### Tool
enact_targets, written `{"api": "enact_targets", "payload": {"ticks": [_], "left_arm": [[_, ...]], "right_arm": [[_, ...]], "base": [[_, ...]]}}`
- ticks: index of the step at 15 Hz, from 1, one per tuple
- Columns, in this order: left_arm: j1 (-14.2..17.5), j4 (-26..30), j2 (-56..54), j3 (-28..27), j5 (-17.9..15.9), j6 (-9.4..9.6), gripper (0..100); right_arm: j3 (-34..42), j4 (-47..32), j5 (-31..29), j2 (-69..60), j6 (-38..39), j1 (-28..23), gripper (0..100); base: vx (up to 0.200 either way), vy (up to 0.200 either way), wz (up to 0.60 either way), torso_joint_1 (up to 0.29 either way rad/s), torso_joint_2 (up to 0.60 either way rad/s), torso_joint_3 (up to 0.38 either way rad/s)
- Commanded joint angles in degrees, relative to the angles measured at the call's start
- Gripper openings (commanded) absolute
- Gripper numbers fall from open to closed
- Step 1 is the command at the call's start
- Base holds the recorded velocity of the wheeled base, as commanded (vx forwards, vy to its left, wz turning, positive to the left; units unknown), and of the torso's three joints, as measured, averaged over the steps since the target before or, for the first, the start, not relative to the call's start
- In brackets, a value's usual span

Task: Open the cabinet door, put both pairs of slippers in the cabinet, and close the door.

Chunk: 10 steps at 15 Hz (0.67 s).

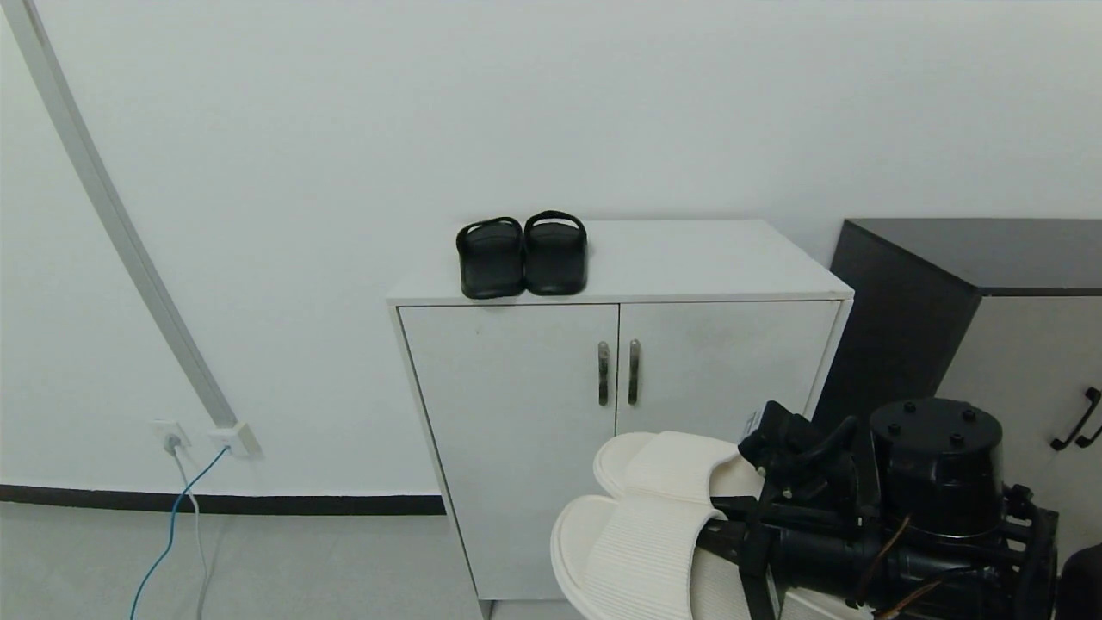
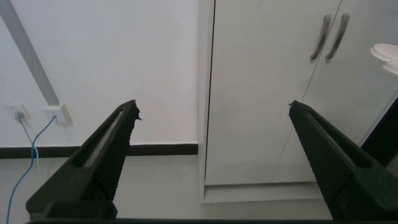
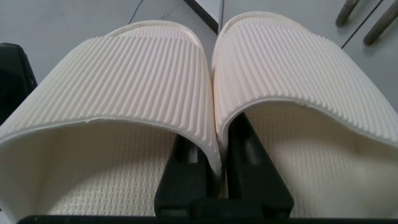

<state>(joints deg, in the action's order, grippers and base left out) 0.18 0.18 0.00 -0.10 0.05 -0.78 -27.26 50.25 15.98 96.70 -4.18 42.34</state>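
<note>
The right fingers (image 3: 185,171) are closed on the adjoining strap walls of the cream slippers (image 3: 149,81), which are held just in front of the cabinet (image 1: 508,448). Their foam is judged light, soft and springy. The left fingers (image 2: 102,155) are spread wide and empty. The black slippers (image 1: 523,254) are set on top of the cabinet. Its doors (image 1: 723,362) are shut and its contents are hidden.

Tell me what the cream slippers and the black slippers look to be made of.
Cream slippers: likely soft foam or rubber, matte, with ribbed straps and dimpled footbeds. Black slippers: probably moulded rubber or plastic, smooth, faintly shiny.
</note>
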Motion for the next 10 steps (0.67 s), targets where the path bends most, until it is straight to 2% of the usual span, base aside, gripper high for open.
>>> {"api": "enact_targets", "payload": {"ticks": [1, 10], "left_arm": [[0.0, 0.0, 0.0, 0.0, 0.0, -0.01, 100], [0.0, 0.0, 0.1, 0.0, 0.0, -0.1, 100]], "right_arm": [[0.0, 0.0, 0.0, 0.2, 0.0, 0.0, 0], [0.4, 0.0, 0.0, 0.2, 0.0, 0.2, 0]], "base": [[0.0, 0.0, 0.0, -0.173, 0.5, 0.32], [0.0, 0.0, 0.0, -0.139, 0.47, 0.337]]}}
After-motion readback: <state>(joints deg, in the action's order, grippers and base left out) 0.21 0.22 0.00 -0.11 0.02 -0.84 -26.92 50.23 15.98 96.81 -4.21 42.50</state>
